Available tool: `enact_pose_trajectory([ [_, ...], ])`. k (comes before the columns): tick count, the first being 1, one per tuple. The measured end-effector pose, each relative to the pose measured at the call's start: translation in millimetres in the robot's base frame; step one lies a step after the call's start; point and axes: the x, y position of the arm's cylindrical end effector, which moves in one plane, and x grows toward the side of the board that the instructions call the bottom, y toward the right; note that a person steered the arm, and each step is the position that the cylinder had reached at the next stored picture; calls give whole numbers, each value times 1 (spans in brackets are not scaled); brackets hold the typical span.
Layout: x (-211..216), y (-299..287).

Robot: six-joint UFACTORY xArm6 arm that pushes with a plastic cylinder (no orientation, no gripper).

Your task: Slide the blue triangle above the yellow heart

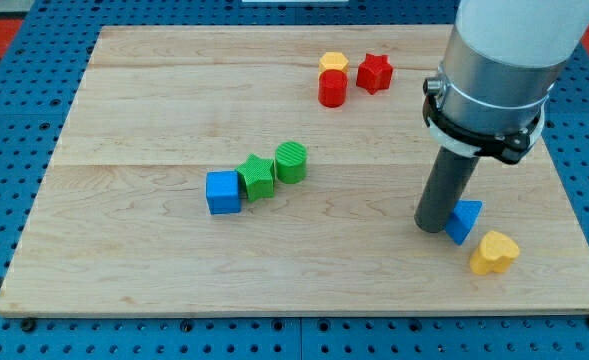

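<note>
The blue triangle [465, 220] lies on the wooden board at the view's lower right. The yellow heart [494, 252] lies just below and to the right of it, close by, and I cannot tell if they touch. My tip [433, 226] rests on the board against the blue triangle's left side. The arm's wide grey body rises above it toward the view's top right.
A blue cube [223, 192], a green star [257, 176] and a green cylinder [291, 161] form a diagonal row at the middle. A red cylinder [332, 88], a yellow block [333, 62] and a red star [374, 72] cluster at the top. The board's right edge [574, 210] is near.
</note>
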Motion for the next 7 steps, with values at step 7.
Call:
enact_pose_trajectory([
  [7, -6, -41],
])
